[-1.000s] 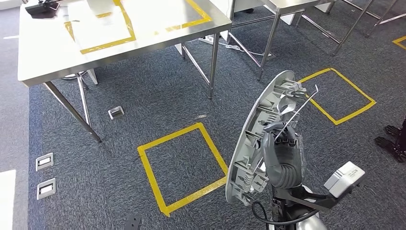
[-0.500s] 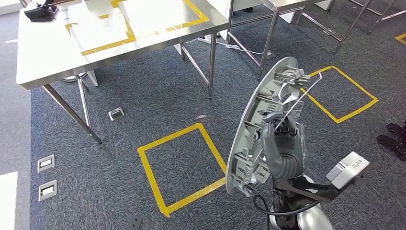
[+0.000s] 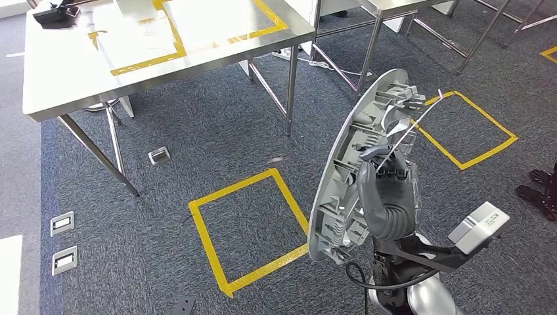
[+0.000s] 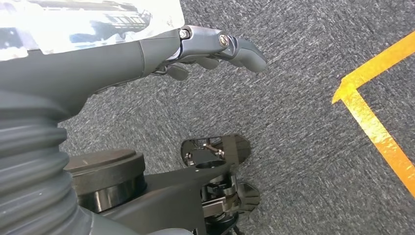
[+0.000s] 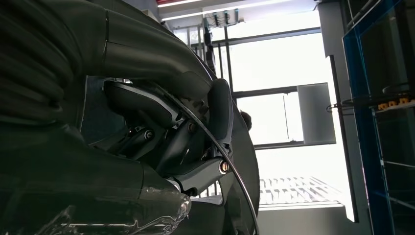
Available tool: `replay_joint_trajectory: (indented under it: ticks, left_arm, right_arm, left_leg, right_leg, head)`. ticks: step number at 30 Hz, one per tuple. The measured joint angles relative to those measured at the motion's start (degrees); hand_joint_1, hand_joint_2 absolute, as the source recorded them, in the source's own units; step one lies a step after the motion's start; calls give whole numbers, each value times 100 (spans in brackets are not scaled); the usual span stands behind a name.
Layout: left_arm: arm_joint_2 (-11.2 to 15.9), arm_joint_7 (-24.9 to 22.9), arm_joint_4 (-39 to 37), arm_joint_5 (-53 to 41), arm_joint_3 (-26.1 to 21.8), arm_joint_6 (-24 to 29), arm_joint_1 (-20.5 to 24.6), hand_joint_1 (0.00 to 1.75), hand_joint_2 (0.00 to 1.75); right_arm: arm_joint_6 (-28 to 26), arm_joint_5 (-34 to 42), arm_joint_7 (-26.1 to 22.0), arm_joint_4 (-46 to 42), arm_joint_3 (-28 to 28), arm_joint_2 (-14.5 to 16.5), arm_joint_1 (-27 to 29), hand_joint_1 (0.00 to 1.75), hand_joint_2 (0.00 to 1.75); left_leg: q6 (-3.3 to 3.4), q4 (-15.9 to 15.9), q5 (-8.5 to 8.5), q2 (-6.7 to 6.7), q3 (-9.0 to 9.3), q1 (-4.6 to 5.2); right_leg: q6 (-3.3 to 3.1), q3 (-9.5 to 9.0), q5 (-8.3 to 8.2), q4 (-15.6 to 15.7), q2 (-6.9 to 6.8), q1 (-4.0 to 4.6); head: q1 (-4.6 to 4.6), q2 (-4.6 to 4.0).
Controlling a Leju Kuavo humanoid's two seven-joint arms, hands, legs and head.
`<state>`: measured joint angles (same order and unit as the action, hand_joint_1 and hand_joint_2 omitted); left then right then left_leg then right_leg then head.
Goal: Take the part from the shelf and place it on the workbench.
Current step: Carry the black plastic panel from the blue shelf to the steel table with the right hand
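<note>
Grey ribbed wrist cover, dark-fingered right hand point(image 3: 387, 190), black cable, silver forearm.

Pale grey part point(image 3: 341, 177) (ribbed inside), dark grey fingers point(image 3: 387, 180), speckled grey carpet point(image 3: 197, 144) with yellow tape squares point(image 3: 246, 226), silver counter point(image 3: 72, 72) yellow-taped too.

Head view bright, even overhead light, sharp; strong glare whitens the steel workbench point(image 3: 66, 72) top, soft shadows under it on the carpet point(image 3: 197, 131). Left wrist view sharp, with a blown-out white patch. Right wrist view heavily backlit by bright windows point(image 5: 274, 63); right hand point(image 5: 161, 132) near-silhouette, dim, detail lost.
</note>
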<state>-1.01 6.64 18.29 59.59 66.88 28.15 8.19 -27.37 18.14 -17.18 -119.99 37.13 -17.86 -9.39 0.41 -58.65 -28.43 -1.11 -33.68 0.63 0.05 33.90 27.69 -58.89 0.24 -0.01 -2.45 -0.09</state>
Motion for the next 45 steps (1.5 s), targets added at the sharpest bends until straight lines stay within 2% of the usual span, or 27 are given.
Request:
replay_joint_trajectory:
  ticks: [17,20,22,24,26,27,28,29,31,32,33,35,36,38,39,40,42,43,44,45]
  left_arm:
    - [1,-68,-1,8,0,-77,0,0,175]
    - [4,-75,-1,7,1,-97,0,0,175]
    - [2,-80,1,5,1,-103,2,0,175]
    - [-2,-81,1,4,1,-103,10,0,175]
    - [-2,-81,0,4,0,-105,17,0,175]
    - [-2,-81,0,4,0,-107,14,0,175]
    - [-2,-81,0,5,0,-109,8,0,175]
    - [-2,-81,0,5,0,-109,3,0,175]
    - [-2,-86,0,5,0,-109,-3,0,175]
    - [3,-89,-2,5,0,-109,2,0,175]
    - [5,-93,-3,4,1,-110,8,0,175]
    - [8,-99,-5,3,2,-110,14,0,175]
    - [5,-101,-4,2,2,-110,12,0,175]
    - [3,-102,-4,2,2,-110,11,0,175]
    - [3,-102,-4,1,2,-109,14,0,175]
    - [2,-102,-4,1,2,-109,17,0,175]
    - [2,-102,-4,-1,2,-109,11,0,175]
    - [2,-103,-4,-1,2,-109,3,0,175]
    - [2,-103,-4,-1,2,-109,-4,0,175]
    - [2,-103,-4,-2,2,-109,-6,0,175]
  right_arm:
    - [0,1,30,9,56,0,-25,175,175]
    - [2,18,33,21,69,2,-39,175,175]
    - [5,32,33,22,73,2,-44,175,175]
    - [11,50,32,23,75,1,-58,175,175]
    - [17,64,27,29,80,-1,-67,175,175]
    - [19,68,26,37,83,-2,-66,175,175]
    - [20,68,25,49,86,-4,-64,175,175]
    - [21,68,25,61,88,-6,-63,175,175]
    - [26,68,25,74,92,-7,-64,175,175]
    - [30,68,25,79,94,-5,-68,175,175]
    - [36,68,23,85,97,-4,-73,175,175]
    - [44,72,20,104,100,-5,-77,175,175]
    - [47,76,17,113,102,-7,-77,175,175]
    - [48,83,16,127,104,-8,-79,175,175]
    - [48,83,15,128,106,-7,-82,175,175]
    - [48,83,12,130,107,-7,-83,175,175]
    - [49,84,3,142,108,-7,-84,175,175]
    - [50,85,-2,152,109,-7,-81,175,175]
    - [52,92,-5,162,111,-7,-78,175,175]
    - [54,98,-7,170,113,-7,-76,175,175]
  left_leg:
    - [3,-7,-4,-1,-1,3]
    - [56,-21,-16,-5,-1,25]
    - [91,79,24,-1,52,0]
    - [110,200,71,5,129,-54]
    - [109,228,67,7,166,-90]
    - [97,224,52,6,178,-105]
    - [78,214,31,3,192,-123]
    - [48,196,2,-2,210,-146]
    - [-42,116,-99,-17,256,-211]
    - [-99,63,-158,-25,261,-228]
    - [-155,14,-209,-31,258,-237]
    - [-240,-15,-249,-38,243,-228]
    - [-267,-7,-254,-39,250,-232]
    - [-304,-73,-318,-14,239,-237]
    - [-314,-242,-407,3,164,-234]
    - [-313,-528,-530,20,22,-226]
    - [-287,-1273,-766,30,-405,-209]
    - [-266,-1532,-786,30,-585,-199]
    - [-236,-1602,-697,30,-683,-186]
    - [-194,-1461,-504,30,-681,-167]
  right_leg:
    - [4,-1,-3,6,0,-4]
    - [39,-12,-19,37,-1,-26]
    - [69,-29,-13,47,-2,-22]
    - [112,83,143,-209,1,-22]
    - [170,431,438,-882,2,-59]
    - [205,617,531,-1209,1,-86]
    - [240,738,526,-1387,0,-116]
    - [275,759,408,-1354,-2,-145]
    - [353,528,-11,-766,0,-203]
    - [383,383,-147,-452,12,-209]
    - [361,282,-204,-236,26,-210]
    - [248,242,-134,-149,48,-183]
    - [171,249,-114,-152,46,-183]
    - [83,225,-83,-146,27,-182]
    - [45,204,-70,-139,13,-184]
    - [13,180,-53,-135,-2,-178]
    - [-36,142,-14,-134,-19,-146]
    - [-53,118,8,-134,-20,-125]
    - [-64,87,33,-134,-16,-104]
    - [-69,45,61,-134,-10,-84]
  head:
    - [0,0]
    - [4,0]
    - [5,0]
    - [0,0]
    - [-3,0]
    - [-3,0]
    - [-3,0]
    - [-3,0]
    - [-4,0]
    - [-10,0]
    - [-24,0]
    - [-13,0]
    - [0,0]
    - [34,0]
    - [50,0]
    - [64,0]
    - [84,0]
    - [85,0]
    - [86,0]
    - [86,0]
